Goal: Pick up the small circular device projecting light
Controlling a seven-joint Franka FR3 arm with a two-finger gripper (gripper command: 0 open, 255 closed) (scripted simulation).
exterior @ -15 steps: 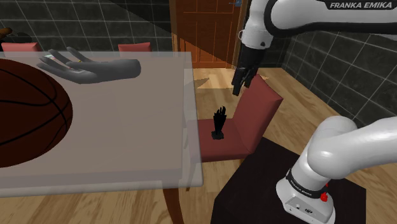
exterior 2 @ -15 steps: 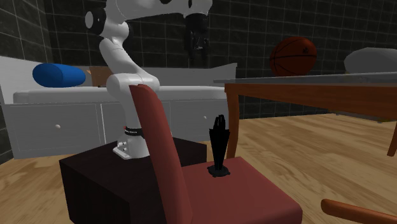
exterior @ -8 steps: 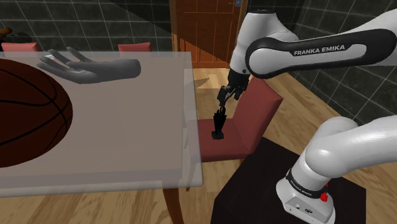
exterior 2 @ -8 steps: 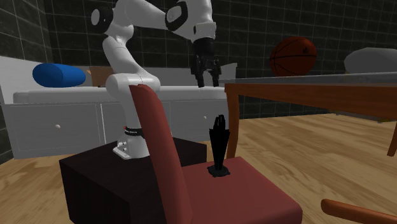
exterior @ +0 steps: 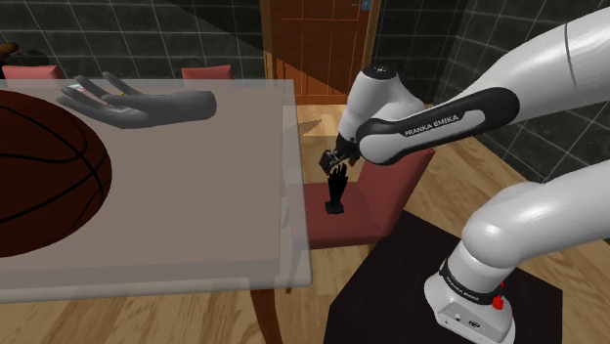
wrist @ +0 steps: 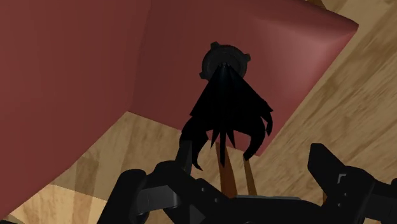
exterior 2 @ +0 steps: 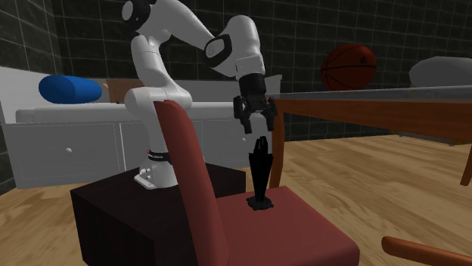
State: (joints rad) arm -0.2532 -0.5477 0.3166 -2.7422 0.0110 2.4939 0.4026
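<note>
All-black two-finger gripper (exterior 2: 256,127): jaws wide apart, empty, poised just above black round-based device (exterior 2: 261,172) with upright cone, on dark red chair seat (exterior 2: 310,223); placement suits top-down grasp.

A red chair (exterior: 360,221) carries the black device (exterior: 336,192) on its seat (upright on its round base). Beside the chair, the pale tabletop (exterior: 215,200) bears a basketball (exterior: 49,171) and a grey hand (exterior: 137,102).

You can read one marking: FRANKA EMIKA, in white letters on the dark band of the arm (exterior: 430,126). The print low on its base (exterior: 467,290) is too small to read.
</note>
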